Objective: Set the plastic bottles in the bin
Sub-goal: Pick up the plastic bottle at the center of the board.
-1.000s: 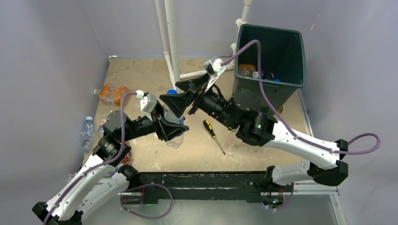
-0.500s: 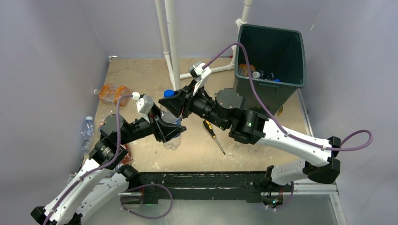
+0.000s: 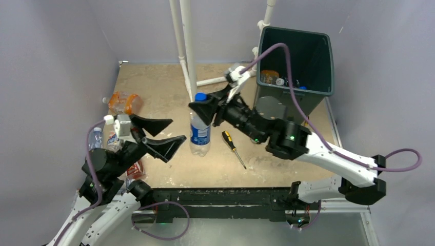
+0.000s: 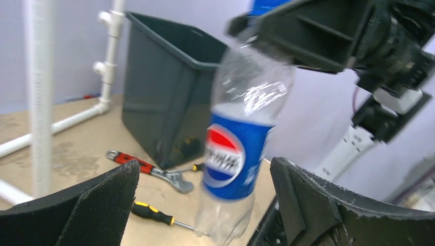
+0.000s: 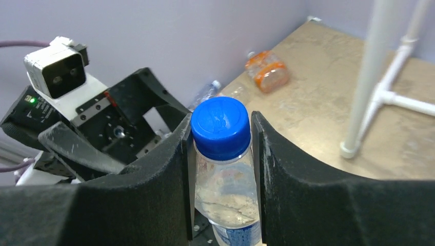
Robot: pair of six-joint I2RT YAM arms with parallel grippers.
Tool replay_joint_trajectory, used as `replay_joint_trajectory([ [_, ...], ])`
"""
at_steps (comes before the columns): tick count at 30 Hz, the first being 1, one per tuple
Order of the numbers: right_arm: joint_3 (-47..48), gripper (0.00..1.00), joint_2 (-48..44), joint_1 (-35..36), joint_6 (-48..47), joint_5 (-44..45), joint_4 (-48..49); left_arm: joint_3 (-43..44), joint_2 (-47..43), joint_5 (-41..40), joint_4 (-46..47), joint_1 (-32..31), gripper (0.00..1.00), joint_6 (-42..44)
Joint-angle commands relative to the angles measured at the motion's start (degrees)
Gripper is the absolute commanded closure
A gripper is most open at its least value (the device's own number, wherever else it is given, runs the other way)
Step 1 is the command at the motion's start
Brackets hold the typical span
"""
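Currently R claw (image 3: 201,103) pinches Pepsi bottle (image 3: 199,134) at cap (image 5: 220,123); L claw (image 3: 178,129) gapes wide beside it, not touching.

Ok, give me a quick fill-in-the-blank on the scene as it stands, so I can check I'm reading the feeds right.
1. The right gripper is shut on the upright Pepsi bottle at its ____ cap.
2. The left gripper stands ____, touching nothing.
3. The bin stands on the ____ arm's side.
4. The orange-tinted bottle lies on its ____.

Missing words: blue; open; right; side
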Motion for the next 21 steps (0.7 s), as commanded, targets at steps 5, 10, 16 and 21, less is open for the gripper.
replay_joint_trajectory([
  [5, 12.1, 1.00, -10.5, -0.2, -14.1, 20.6, -4.1, -0.4, -6.5, -24.0, -4.5, 0.1, 0.00, -2.8],
  [10, 16.6, 1.00, -8.0, -0.2, -25.9, 36.3, 0.2, -2.6, -9.0, -35.5, -4.3, 0.1, 0.01, -8.5],
  [16, 22.2, 1.00, -1.1, -15.8, -31.4, 40.9, 6.0, -3.3, -5.8, -37.1, -1.7, 0.1, 0.01, -9.7],
  [21, 30.2, 1.00, 4.2, -28.3, -27.4, 37.6, 6.3, -3.4, 0.6, -36.1, -0.1, 0.1, 0.02, -11.4],
])
